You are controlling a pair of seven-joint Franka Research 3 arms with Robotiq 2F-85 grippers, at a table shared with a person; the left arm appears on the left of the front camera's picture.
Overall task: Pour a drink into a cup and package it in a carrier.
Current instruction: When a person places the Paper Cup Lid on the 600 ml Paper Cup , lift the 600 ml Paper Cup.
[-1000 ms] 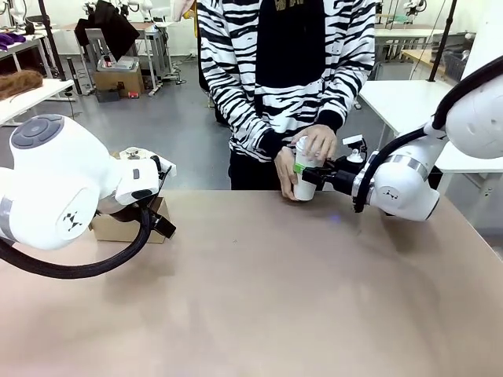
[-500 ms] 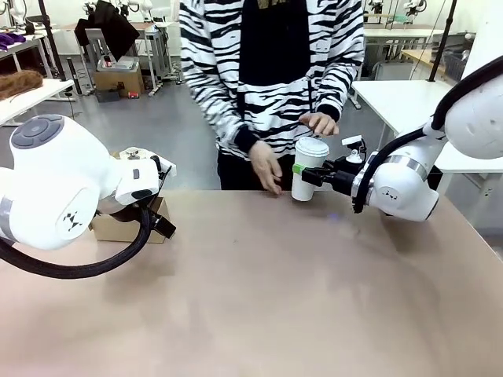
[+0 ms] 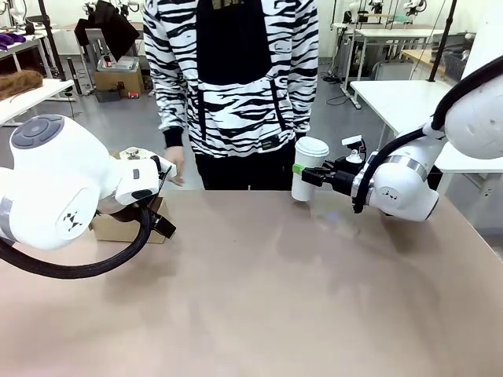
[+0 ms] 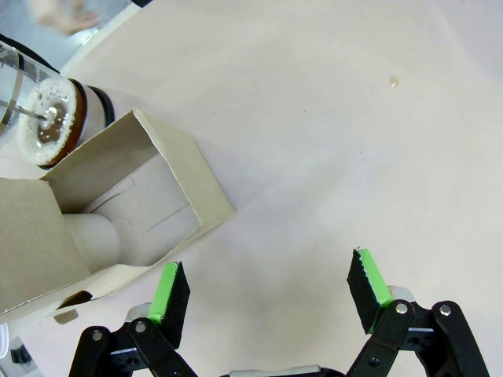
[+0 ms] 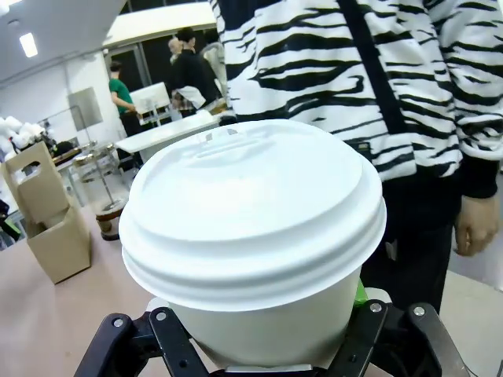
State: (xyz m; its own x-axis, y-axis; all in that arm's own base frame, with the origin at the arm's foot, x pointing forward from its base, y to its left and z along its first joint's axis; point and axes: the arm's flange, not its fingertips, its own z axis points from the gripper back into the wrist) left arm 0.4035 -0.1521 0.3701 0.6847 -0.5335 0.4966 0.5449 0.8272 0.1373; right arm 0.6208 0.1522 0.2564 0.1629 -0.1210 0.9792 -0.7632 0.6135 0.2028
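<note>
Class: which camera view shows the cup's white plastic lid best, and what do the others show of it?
The right wrist view: the round white plastic lid looms close, its rim seated around the tall white paper cup. The front view shows it small, side-on. The left wrist view faces the brown cardboard carrier.

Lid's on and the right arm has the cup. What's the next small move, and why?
Probably raise the cup a little and start carrying it toward the carrier on the robot's left. The right arm's jaws are shut on the cup, its lid is on, the person's hand is away from it, and the carrier sits beside the left arm.
</note>
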